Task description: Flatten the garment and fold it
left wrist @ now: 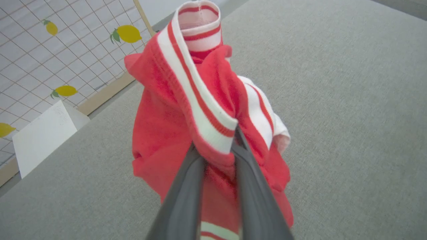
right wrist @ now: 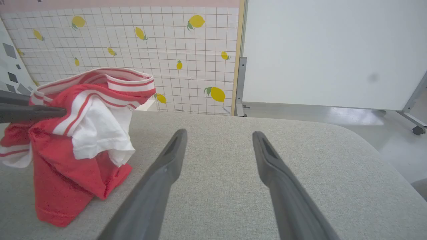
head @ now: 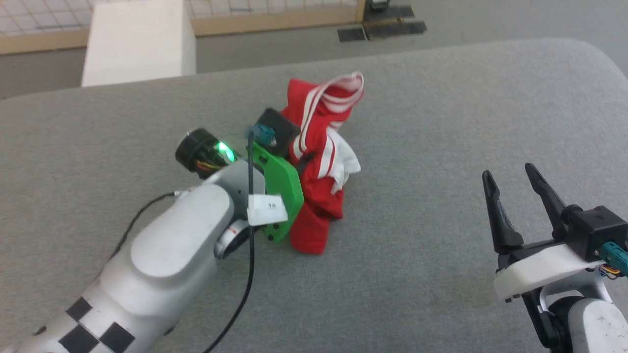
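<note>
Left tool (left wrist: 217, 148) pinches the bunched garment (left wrist: 156, 133), its ends buried in cloth; right tool (right wrist: 218, 135) spread.

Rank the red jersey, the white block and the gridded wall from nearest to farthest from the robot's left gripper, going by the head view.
1. Red jersey: pinched in the left gripper itself.
2. White block: past the table's far edge, off to the left.
3. Gridded wall: behind the block, farthest back.
</note>
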